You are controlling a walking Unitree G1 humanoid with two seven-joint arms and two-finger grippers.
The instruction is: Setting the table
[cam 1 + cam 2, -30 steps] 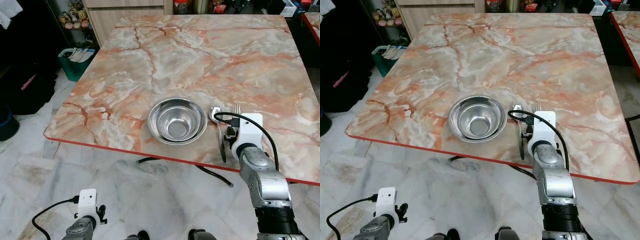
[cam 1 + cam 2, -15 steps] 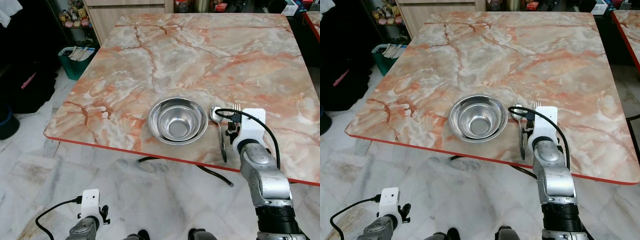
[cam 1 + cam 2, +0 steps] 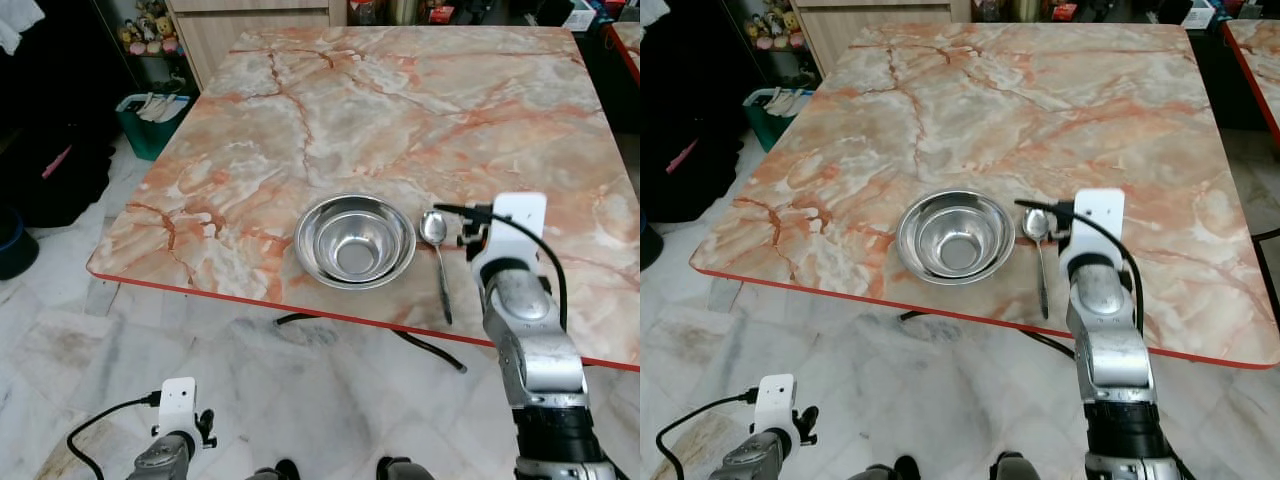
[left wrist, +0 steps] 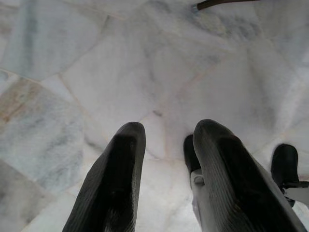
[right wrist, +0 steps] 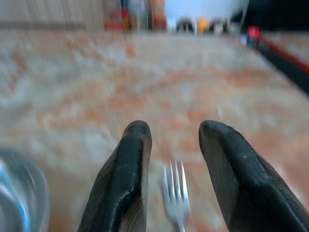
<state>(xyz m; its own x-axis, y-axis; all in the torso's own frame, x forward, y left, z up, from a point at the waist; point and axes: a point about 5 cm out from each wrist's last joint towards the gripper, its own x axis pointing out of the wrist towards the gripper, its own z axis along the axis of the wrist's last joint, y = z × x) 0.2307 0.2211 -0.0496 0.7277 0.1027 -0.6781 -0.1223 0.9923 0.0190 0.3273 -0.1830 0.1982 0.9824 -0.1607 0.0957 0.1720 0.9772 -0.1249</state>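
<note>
A steel bowl (image 3: 355, 240) sits near the front edge of the marble table (image 3: 400, 110). A spoon (image 3: 436, 250) lies just to its right, handle toward me. My right wrist (image 3: 510, 225) hovers over the table right of the spoon. In the right wrist view, my right gripper (image 5: 171, 130) is open. A fork (image 5: 176, 195) lies on the marble between and below its fingers, tines pointing away, and I cannot tell whether they touch. My left gripper (image 4: 166, 130) hangs open, low over the floor tiles.
The table's red front edge (image 3: 330, 312) runs between me and the bowl. A green bin (image 3: 150, 118) stands on the floor at the table's far left corner. The table's black feet show under it. A second table's corner (image 3: 625, 45) shows at the far right.
My right wrist has risen and moved forward and a little right, covering the fork in the eye views and uncovering the spoon. Bowl and spoon have not moved.
</note>
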